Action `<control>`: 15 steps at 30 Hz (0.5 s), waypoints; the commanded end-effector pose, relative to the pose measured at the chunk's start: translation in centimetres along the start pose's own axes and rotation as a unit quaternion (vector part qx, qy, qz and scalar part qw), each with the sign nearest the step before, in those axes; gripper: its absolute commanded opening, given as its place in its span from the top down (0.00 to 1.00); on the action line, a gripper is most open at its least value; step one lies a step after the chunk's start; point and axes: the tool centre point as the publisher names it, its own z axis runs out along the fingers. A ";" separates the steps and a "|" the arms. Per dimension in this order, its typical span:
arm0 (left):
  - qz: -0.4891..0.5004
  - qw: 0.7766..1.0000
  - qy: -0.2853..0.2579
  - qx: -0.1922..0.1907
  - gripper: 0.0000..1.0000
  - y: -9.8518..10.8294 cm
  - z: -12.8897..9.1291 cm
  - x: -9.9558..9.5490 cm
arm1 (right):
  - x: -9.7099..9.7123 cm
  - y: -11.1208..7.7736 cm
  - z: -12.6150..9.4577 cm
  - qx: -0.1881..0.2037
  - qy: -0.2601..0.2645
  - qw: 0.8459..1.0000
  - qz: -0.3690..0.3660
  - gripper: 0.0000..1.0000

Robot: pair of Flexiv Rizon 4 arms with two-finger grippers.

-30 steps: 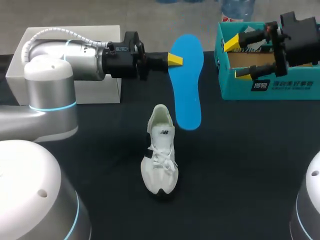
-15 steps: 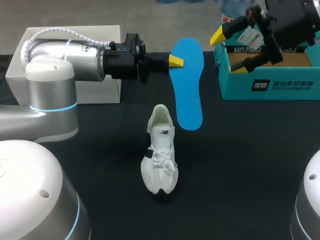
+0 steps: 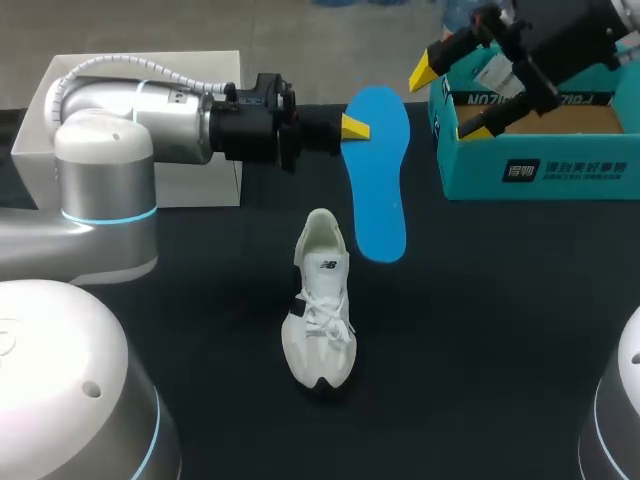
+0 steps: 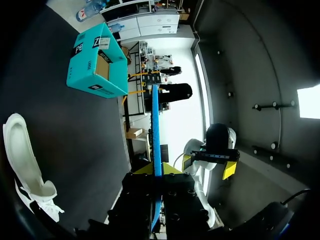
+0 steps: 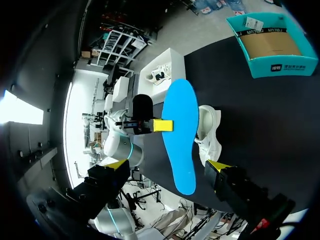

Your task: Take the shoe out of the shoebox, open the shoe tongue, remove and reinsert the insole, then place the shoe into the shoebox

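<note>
My left gripper [image 3: 353, 127] is shut on the edge of a blue insole [image 3: 378, 180] and holds it in the air beyond the shoe. In the left wrist view the insole [image 4: 155, 125] shows edge-on, pinched in that gripper [image 4: 156, 172]. The white shoe [image 3: 320, 310] stands on the black table, toe toward me, with its opening [image 3: 322, 235] empty. My right gripper [image 3: 450, 98] hangs open above the left end of the teal shoebox [image 3: 530, 150]. From the right wrist, the insole [image 5: 180, 135] lies ahead of the open right gripper [image 5: 167, 167], apart from it, with the shoe [image 5: 209, 132] beside it.
A white box [image 3: 210, 70] stands at the back left behind my left arm [image 3: 140, 120]. The open shoebox [image 5: 270, 47] sits at the table's back right corner. Black tabletop [image 3: 480, 330] spreads around and in front of the shoe.
My right gripper has risen from over the shoebox and swung left toward the insole. The left gripper has shifted the insole slightly to the right. The shoe has stayed put.
</note>
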 end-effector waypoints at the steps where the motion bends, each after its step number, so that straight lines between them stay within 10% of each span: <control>1: -0.006 1.000 -0.003 0.000 1.00 0.0 0.1 0.1 | 2.1 1.6 0.7 0.015 -0.070 0.997 -0.004 0.00; 15: -0.043 0.999 -0.014 -0.014 1.00 -0.5 -0.2 0.0 | 3.8 2.1 2.9 0.035 -0.226 0.974 -0.001 0.00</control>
